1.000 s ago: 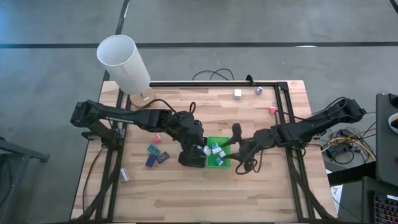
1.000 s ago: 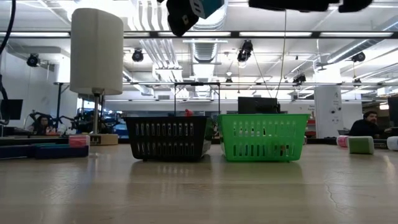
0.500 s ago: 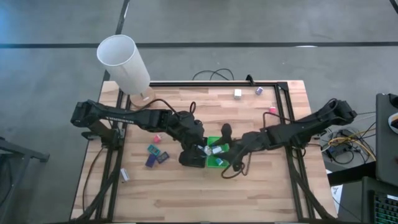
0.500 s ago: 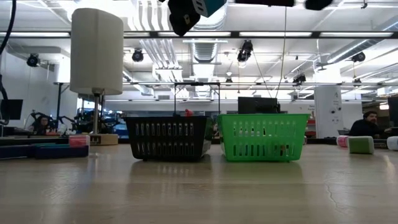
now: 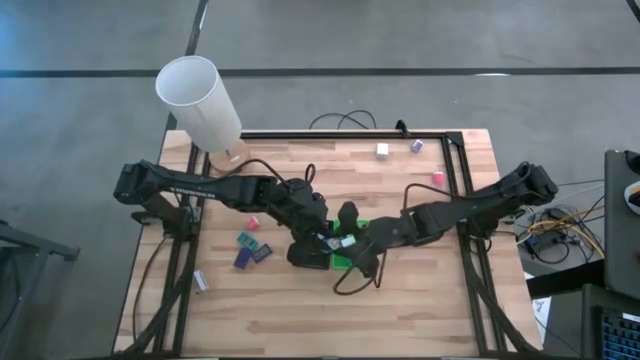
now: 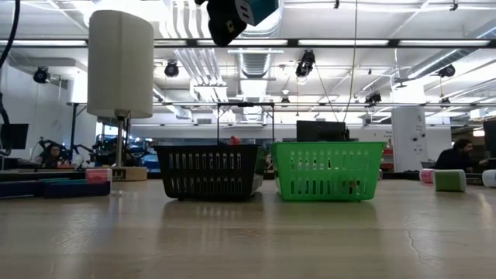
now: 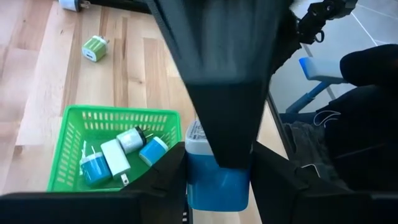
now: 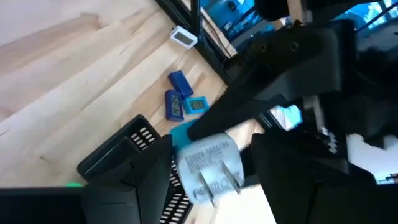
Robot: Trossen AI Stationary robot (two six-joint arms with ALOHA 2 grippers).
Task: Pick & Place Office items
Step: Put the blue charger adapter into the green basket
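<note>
Closest to the front edge of the table (image 5: 300,320), by the left side, lies one small white piece (image 5: 200,282). A bit farther in, two dark-blue pieces (image 5: 245,240) and a teal one sit close together.

In the middle of the table a black basket (image 6: 209,172) and a green basket (image 6: 327,170) stand side by side. The green basket has a few small plugs in it (white and blue ones). Up above the baskets, the left gripper (image 7: 217,177) pinches a blue and white charger (image 7: 217,186) tight. The right gripper (image 8: 208,186) is right there too, with its fingers spread wide, one on each side of the charger. I cannot tell if they touch it.

Near the far edge sit a white block (image 5: 382,150) and a purple block (image 5: 416,145), with a pink block (image 5: 437,177) a little closer by the right side. A tall white lampshade (image 5: 200,100) stands at the far left corner.
</note>
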